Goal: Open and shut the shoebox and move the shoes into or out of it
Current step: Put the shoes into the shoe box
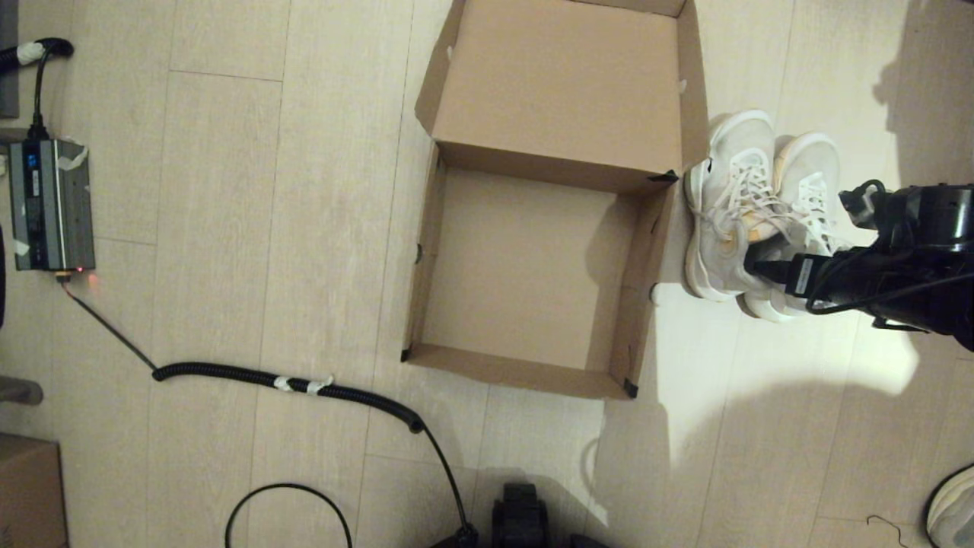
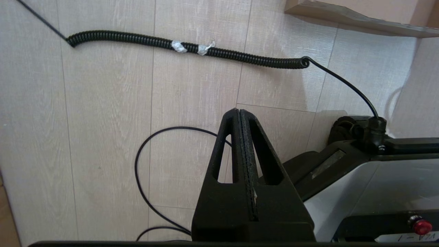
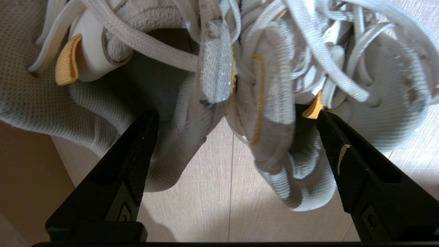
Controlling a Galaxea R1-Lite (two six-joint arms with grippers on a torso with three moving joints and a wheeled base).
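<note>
The shoebox (image 1: 525,373) lies on the floor with nothing inside, its flap lid (image 1: 563,76) folded back at the far side. The white sneakers (image 1: 730,205) stand side by side just right of the box, toes pointing away. My right gripper (image 1: 761,278) is at their heels and open. In the right wrist view my right gripper (image 3: 237,115) straddles the two adjoining heel collars, one finger (image 3: 137,154) in one shoe's opening and the other finger (image 3: 346,157) in the other's. My left gripper (image 2: 237,111) is shut on nothing, high over the floor near the robot's base.
A grey power unit (image 1: 52,204) sits at the far left with a coiled black cable (image 1: 289,380) running across the floor before the box. A small brown carton (image 1: 27,495) is at the near left. A lone shoe (image 1: 955,506) peeks in at the near right.
</note>
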